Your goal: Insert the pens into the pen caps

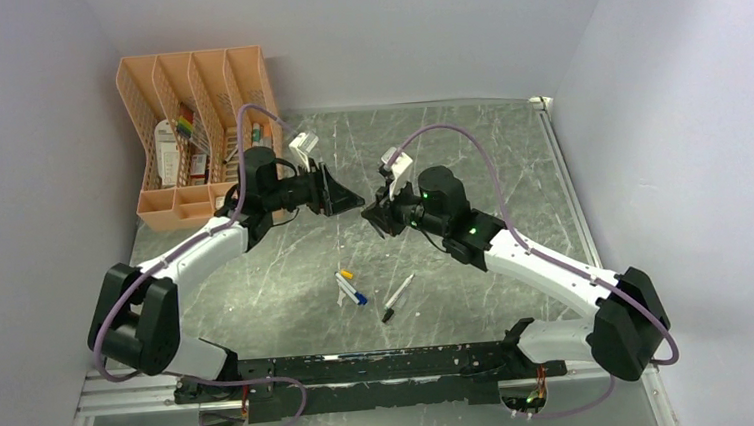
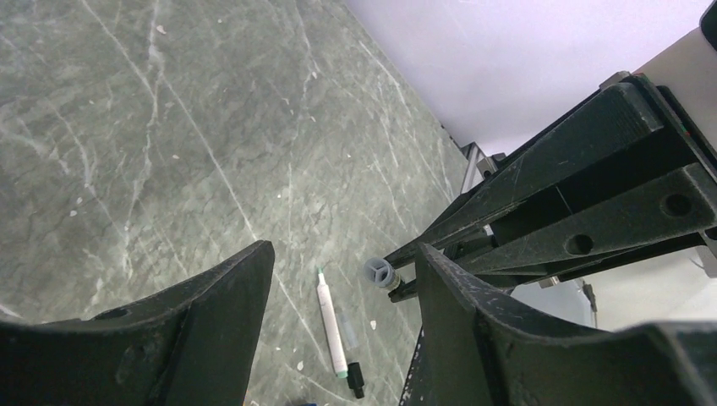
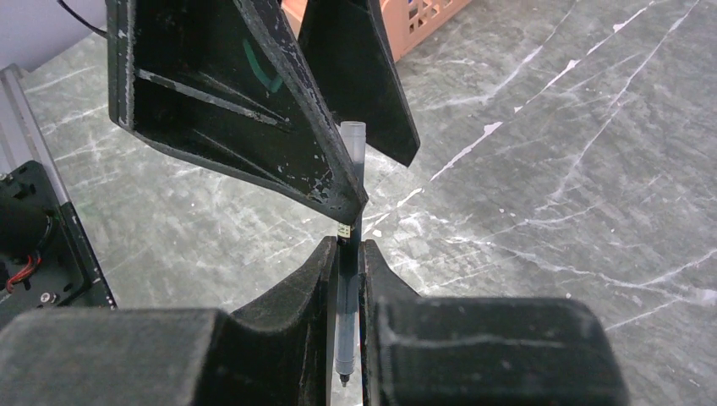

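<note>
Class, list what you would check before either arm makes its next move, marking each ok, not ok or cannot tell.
1. Right gripper clamped on the dark pen: ok.
2. Left gripper open: ok.
3. Cap in left gripper: not ok, it is empty.
4. Pen's end lined up with the left gripper's gap: cannot tell, depth unclear.
5. White pen and yellow-orange cap on the table, clear of both arms: ok.

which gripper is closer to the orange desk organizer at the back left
Left. In the top view the left gripper hangs open a short way right of the orange organizer. The right gripper, shut on a pen, sits farther right, beyond the left one.
</note>
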`<move>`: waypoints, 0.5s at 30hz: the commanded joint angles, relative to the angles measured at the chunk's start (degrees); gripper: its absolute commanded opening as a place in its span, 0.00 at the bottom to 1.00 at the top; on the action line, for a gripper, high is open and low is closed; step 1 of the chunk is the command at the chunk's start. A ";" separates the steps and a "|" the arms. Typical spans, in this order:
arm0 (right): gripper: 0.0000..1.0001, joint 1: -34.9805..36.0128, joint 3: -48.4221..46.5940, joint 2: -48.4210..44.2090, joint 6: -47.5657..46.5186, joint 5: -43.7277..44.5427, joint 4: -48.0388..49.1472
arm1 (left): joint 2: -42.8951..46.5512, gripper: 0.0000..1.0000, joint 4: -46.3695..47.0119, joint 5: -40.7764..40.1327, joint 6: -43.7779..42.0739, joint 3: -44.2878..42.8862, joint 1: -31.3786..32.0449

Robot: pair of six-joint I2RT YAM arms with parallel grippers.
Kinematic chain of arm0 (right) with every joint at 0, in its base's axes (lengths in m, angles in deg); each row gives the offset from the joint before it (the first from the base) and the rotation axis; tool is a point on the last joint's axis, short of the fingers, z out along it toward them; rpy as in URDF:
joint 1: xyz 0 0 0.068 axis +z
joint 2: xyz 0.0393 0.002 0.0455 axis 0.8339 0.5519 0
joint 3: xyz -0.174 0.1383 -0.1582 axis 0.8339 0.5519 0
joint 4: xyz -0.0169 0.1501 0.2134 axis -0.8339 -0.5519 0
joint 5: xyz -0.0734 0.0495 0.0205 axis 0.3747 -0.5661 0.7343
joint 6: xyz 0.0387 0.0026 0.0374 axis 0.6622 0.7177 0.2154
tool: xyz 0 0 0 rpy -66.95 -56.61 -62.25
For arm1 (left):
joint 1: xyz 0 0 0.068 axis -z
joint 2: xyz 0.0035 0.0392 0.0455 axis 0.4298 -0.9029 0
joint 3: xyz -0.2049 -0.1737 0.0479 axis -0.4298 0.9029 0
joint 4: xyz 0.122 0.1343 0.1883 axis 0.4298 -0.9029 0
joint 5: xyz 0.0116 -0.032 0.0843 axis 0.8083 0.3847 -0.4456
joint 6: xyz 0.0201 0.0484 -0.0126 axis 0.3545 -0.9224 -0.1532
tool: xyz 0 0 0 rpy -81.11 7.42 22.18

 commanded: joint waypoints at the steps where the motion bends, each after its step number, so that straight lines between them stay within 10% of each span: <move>1: 0.00 -0.33 -0.25 -1.67 -0.09 -0.55 2.43 | -0.85 0.71 5.37 3.47 3.39 -1.11 0.53; 11: 0.00 -0.34 -0.06 -1.55 -0.35 -1.09 2.51 | -2.79 0.49 5.93 5.45 6.41 -2.15 0.80; 15: 0.00 -0.29 0.26 -1.52 -0.25 -0.38 2.69 | -2.83 0.22 6.90 5.85 6.96 -2.15 0.83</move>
